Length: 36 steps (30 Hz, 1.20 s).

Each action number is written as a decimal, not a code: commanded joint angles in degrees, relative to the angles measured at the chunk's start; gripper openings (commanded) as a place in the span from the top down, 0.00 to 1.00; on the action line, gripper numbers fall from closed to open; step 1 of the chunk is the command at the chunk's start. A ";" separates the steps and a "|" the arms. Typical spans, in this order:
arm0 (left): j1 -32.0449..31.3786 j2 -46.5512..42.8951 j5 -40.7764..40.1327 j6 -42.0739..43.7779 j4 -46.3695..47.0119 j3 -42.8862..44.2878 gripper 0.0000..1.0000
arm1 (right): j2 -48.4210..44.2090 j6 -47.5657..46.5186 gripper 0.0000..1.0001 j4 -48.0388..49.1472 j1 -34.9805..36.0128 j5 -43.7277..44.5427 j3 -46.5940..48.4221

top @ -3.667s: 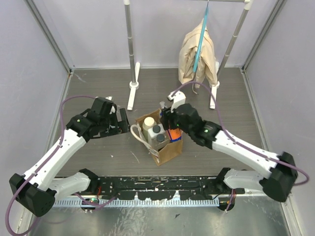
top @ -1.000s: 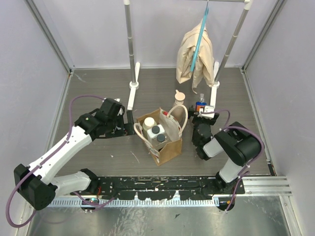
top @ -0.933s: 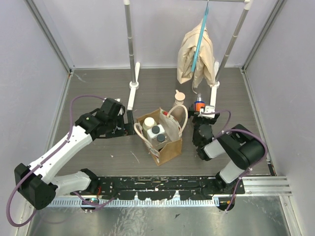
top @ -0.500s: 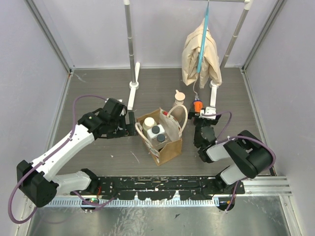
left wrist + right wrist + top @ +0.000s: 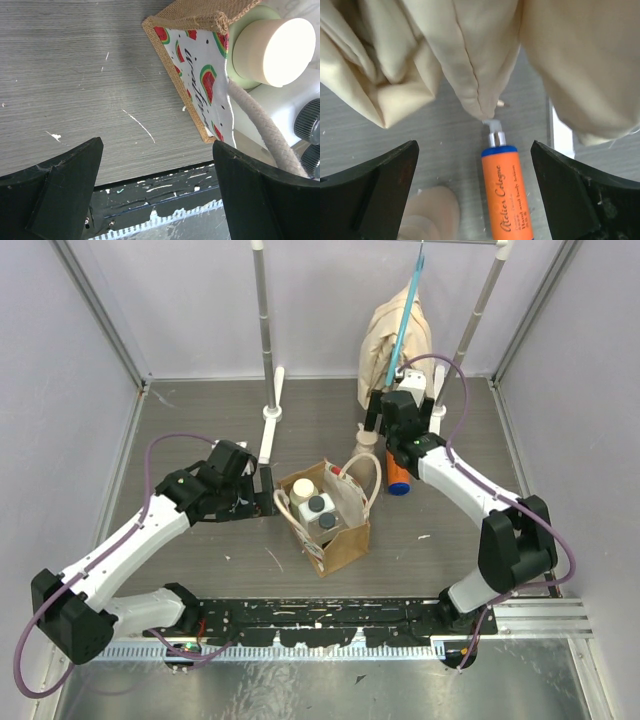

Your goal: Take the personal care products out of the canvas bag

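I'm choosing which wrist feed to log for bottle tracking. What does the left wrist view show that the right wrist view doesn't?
Only left wrist: the canvas bag with watermelon-print lining, its cream rope handle, the cream-capped bottle and a dark grey cap. Only right wrist: the orange bottle with a blue collar, the beige pump-top beside it, the draped beige cloth. Both: the grey table, framed by an open left end effector or right end effector.
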 commanded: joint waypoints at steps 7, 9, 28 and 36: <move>-0.32 -3.17 -1.04 -0.55 0.00 -2.15 0.01 | 5.04 5.21 0.00 -18.37 -2.96 -8.15 2.16; -0.29 -3.66 -0.96 -0.63 -0.10 -2.41 0.01 | 8.01 5.67 0.00 -18.23 -4.46 -12.60 1.92; -0.30 -3.59 -1.36 -0.46 -0.91 -2.29 0.01 | 22.21 2.89 0.18 -11.93 -10.04 -17.63 5.24; -0.33 -1.79 -0.47 -0.46 -0.27 -2.03 0.01 | 21.88 0.11 0.75 -11.57 -10.16 -16.47 5.38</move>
